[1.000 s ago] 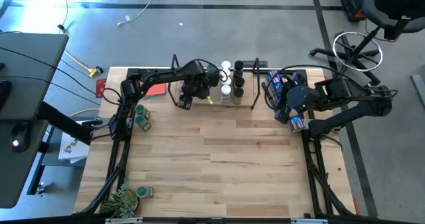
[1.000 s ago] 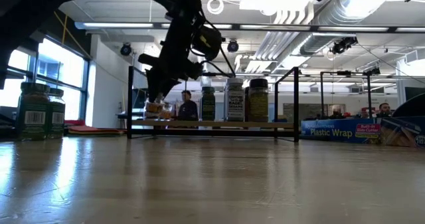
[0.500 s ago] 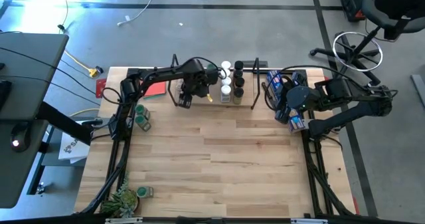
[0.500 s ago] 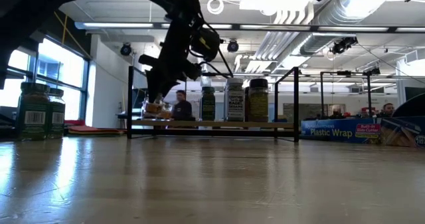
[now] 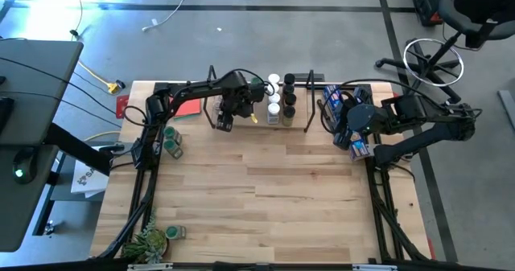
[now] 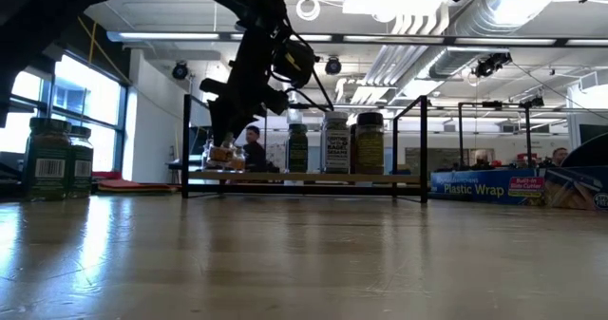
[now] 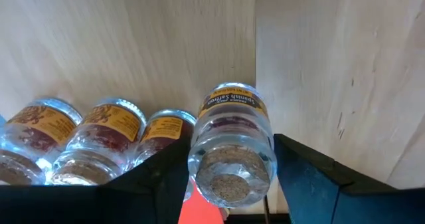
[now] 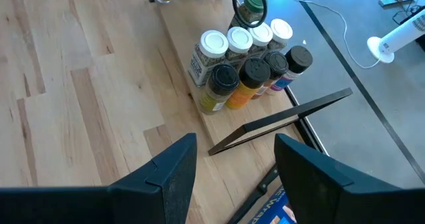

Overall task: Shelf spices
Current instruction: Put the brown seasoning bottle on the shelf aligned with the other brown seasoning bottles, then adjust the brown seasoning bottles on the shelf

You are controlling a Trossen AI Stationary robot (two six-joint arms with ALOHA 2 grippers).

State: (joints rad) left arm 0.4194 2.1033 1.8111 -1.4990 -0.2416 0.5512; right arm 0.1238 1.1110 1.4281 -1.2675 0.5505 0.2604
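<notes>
A small clear saffron jar [image 7: 232,143] sat between the two dark fingers of the left hand [image 5: 223,120], which was opening around it, over the left part of the shelf [image 5: 241,122]; the label on the jar read Spanish Saffron. Three more clear jars [image 7: 99,134] with the same orange labels stood in a row just beside it on the light-wood board. The shelf lay along the far edge of the tabletop [image 5: 265,199], with black wire frames at both ends. On its right part stood a tight cluster of jars [image 5: 280,100] with white, black and green lids, seen in the right wrist view as two rows [image 8: 247,58]. From the low view the left arm reached down from above to the left end of the shelf [image 6: 304,176], and three taller jars [image 6: 334,142] stood side by side near its middle. Two green-lidded jars [image 5: 171,141] stood on the tabletop near its left edge, well apart from the shelf. A red card [image 5: 187,108] lay at the far left, beside the shelf. The right hand [image 5: 344,120] waited at the far right, its fingers spread open and holding nothing, above a blue packet [image 5: 348,128].
</notes>
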